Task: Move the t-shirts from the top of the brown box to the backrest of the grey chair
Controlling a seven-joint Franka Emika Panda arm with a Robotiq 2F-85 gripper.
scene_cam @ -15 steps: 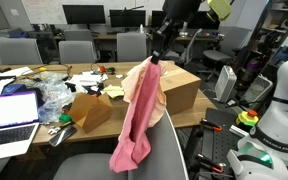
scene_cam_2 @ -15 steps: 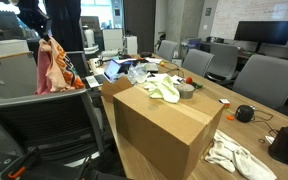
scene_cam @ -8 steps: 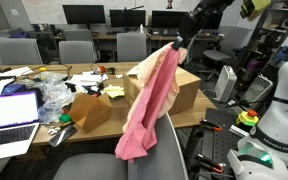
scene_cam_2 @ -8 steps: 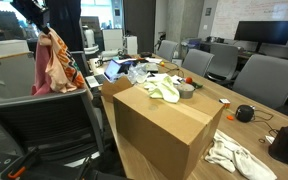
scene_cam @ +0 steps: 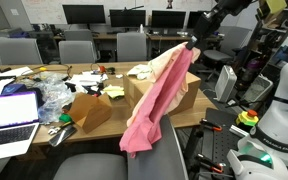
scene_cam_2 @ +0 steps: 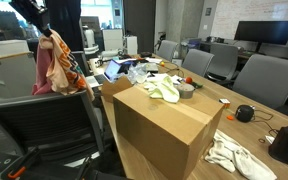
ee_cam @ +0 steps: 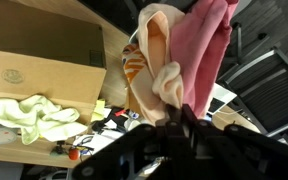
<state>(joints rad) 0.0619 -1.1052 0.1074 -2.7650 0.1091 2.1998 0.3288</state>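
My gripper (scene_cam: 191, 43) is shut on a bunch of t-shirts, pink (scene_cam: 149, 110) and cream (scene_cam: 162, 63), hanging in the air beside the brown box (scene_cam: 184, 90). It holds them over the grey chair (scene_cam: 104, 168) at the front. In an exterior view the shirts (scene_cam_2: 52, 62) hang above the chair backrest (scene_cam_2: 44, 125), beside the box (scene_cam_2: 159, 125). A pale green cloth (scene_cam_2: 166, 91) lies on the box top. In the wrist view the jaws (ee_cam: 179, 112) pinch the pink (ee_cam: 206, 45) and cream (ee_cam: 156, 55) cloth; the green cloth (ee_cam: 29, 115) lies on the box (ee_cam: 39, 70).
A laptop (scene_cam: 9, 115) and a small cardboard box (scene_cam: 89, 110) sit on the cluttered table. Grey chairs (scene_cam: 74, 48) and monitors stand behind. A white cloth (scene_cam_2: 234, 157) and a black round object (scene_cam_2: 246, 113) lie on the table. A white robot body (scene_cam: 279, 100) stands near.
My gripper has moved up and across, dragging the hanging shirts along with it; the shirts now slant less steeply. The green cloth has not moved.
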